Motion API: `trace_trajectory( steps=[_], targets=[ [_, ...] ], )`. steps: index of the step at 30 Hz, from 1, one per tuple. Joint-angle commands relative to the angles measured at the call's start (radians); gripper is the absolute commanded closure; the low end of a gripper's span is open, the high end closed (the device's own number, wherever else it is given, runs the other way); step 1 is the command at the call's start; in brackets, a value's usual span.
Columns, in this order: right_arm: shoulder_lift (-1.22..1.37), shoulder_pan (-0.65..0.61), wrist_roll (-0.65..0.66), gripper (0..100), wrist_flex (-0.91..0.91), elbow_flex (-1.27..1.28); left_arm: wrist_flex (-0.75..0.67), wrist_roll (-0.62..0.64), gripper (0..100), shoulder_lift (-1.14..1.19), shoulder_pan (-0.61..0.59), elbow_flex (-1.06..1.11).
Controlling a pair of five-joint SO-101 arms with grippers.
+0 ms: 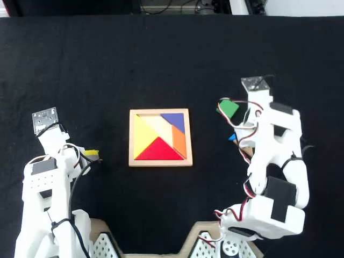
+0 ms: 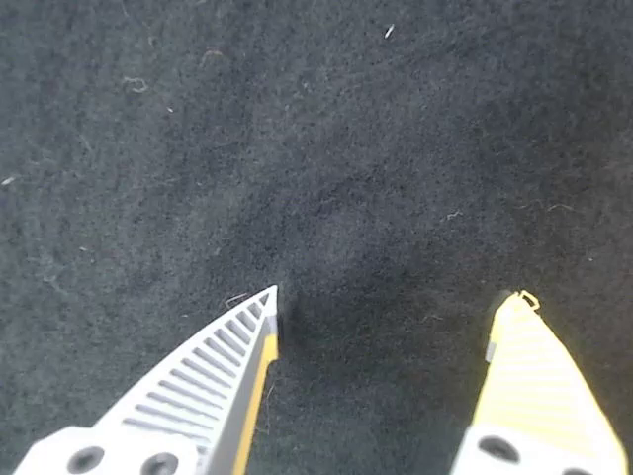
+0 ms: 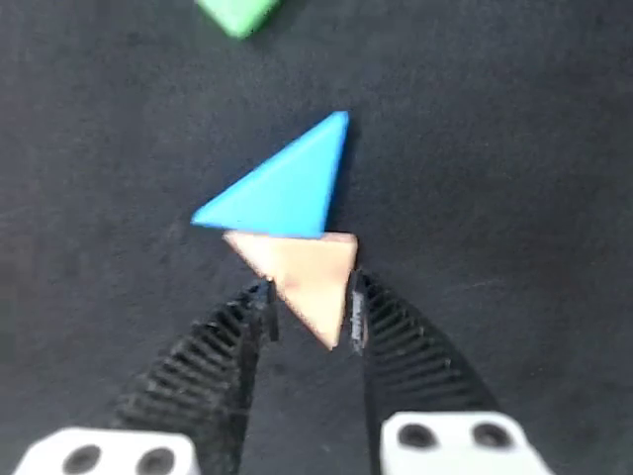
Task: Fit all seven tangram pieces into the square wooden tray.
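The square wooden tray (image 1: 160,111) lies mid-table and holds a yellow (image 1: 141,137), a red (image 1: 159,149), a dark blue (image 1: 175,121) and an orange piece (image 1: 179,138). To its right, on the cloth, lie a green piece (image 1: 228,108) (image 3: 237,12) and a light blue triangle (image 1: 232,137) (image 3: 282,188). A tan triangle (image 3: 302,272) touches the blue one's edge. My right gripper (image 3: 307,297) is part open over the tan triangle, one finger on each side. At the left, my left gripper (image 2: 391,302) (image 1: 91,155) hangs open over bare cloth.
Black cloth covers the table (image 1: 161,59). The right arm's body (image 1: 274,161) stands over the area right of the tray. The arm bases (image 1: 215,244) sit at the near edge.
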Motion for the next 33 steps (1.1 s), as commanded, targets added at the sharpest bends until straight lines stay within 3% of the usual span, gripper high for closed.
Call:
trace_trajectory(
  steps=[1,4,12,24,33],
  targets=[
    [-0.001,0.037,0.014,87.0,-0.094,0.016,-0.005,-0.014,67,-0.008,0.010,-0.004],
    [-0.001,0.064,0.026,86.8,-0.137,0.018,-0.005,-0.014,67,-0.008,0.008,-0.004],
    [-0.004,0.071,0.255,87.1,-0.262,0.096,-0.005,-0.014,67,-0.008,0.008,-0.002],
    [-0.022,0.071,0.299,87.1,-0.256,0.105,-0.005,-0.014,67,-0.008,0.010,-0.002],
    [-0.325,0.071,0.304,87.1,-0.256,0.266,-0.005,-0.012,67,-0.008,0.010,-0.002]
  ],
)
